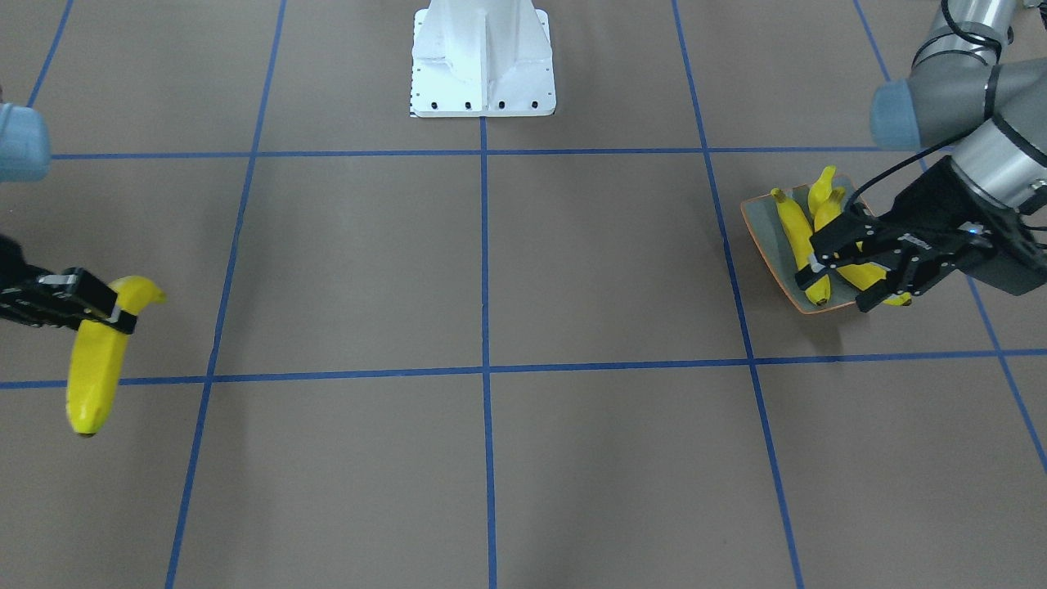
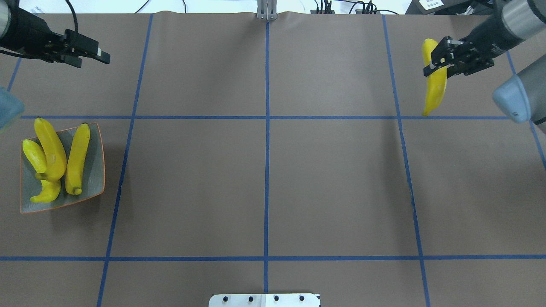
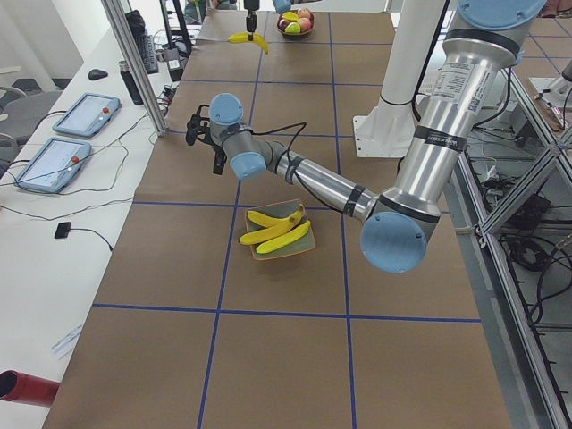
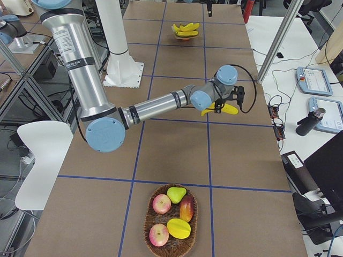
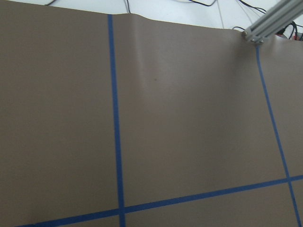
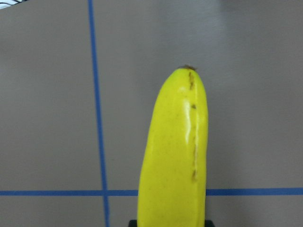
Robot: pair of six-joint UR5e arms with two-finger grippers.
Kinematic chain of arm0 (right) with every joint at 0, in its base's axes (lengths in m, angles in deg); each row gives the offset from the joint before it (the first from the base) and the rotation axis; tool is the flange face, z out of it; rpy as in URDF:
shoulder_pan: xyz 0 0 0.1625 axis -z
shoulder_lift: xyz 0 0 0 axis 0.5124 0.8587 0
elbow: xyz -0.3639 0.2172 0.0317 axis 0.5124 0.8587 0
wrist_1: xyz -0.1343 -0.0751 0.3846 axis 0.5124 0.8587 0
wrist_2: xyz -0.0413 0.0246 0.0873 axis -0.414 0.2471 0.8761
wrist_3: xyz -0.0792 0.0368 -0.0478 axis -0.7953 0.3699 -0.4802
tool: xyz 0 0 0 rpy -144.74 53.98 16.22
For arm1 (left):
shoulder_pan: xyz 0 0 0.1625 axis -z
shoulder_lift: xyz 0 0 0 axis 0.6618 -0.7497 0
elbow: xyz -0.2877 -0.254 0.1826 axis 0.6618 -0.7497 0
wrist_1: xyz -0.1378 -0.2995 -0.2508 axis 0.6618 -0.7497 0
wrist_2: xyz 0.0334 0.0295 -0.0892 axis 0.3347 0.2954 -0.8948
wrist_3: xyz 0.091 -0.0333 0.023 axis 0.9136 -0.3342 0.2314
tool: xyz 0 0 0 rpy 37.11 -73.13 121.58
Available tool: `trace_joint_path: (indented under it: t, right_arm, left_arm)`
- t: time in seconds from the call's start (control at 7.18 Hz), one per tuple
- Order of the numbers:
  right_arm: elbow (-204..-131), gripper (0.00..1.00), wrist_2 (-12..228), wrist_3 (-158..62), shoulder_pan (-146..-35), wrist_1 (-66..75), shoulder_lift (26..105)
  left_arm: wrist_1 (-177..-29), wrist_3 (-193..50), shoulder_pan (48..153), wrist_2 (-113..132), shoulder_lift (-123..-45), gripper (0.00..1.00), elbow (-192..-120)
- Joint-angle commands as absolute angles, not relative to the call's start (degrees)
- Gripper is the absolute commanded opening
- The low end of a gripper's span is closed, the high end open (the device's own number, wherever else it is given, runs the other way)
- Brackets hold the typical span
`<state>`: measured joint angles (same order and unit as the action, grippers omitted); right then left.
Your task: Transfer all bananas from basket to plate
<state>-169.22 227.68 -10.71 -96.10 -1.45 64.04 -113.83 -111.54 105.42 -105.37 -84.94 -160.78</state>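
While three bananas [image 2: 51, 149] are already piled on the plate [image 2: 97, 170] at the left edge of the overhead view, the fourth banana [image 2: 435, 83] is held clear of the table [image 2: 264, 187] in the upper right of that view. It is clamped near its upper end by the right jaws, and its longer part hangs below them towards the blue tape line. The basket [image 4: 172, 245], seen at the bottom of the right-side view, holds only other fruit, so this is judged to be the last transfer.

The left jaws, in the upper left of the overhead view, are spread apart and nothing is gripped between them; only bare table is shown by the left wrist camera. In the front-facing view they appear in front of the plate at the right of the frame.

Several risks can be judged from here. Because the banana is gripped off-centre and its skin looks smooth, it could swing or slip out during the long carry across the table. Little free room is left on the plate, so a careless release could let the fruit roll over the upturned edge or push a neighbour out. Contact between the arms is also possible if the left arm [image 2: 25, 34] is not drawn back.
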Motion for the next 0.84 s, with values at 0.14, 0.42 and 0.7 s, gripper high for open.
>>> trace_joint_path:
  t: [0.14, 0.42, 0.7]
  right_arm:
    - [-176.36, 0.0, 215.5, 8.14, -84.22, -2.34, 57.45]
    - [-175.32, 0.0, 213.17, 18.27, -79.19, -16.24, 57.06]
    - [-175.14, 0.0, 212.99, 21.38, -76.45, -21.83, 56.63]
  left_arm:
    - [-125.78, -125.58, 97.61, -104.31, -87.84, 1.0, -159.85]
    - [-131.83, -125.96, 94.72, -104.4, -88.81, 1.0, -160.2]
    - [-138.52, -128.23, 89.97, -104.31, -90.74, 0.99, -159.94]
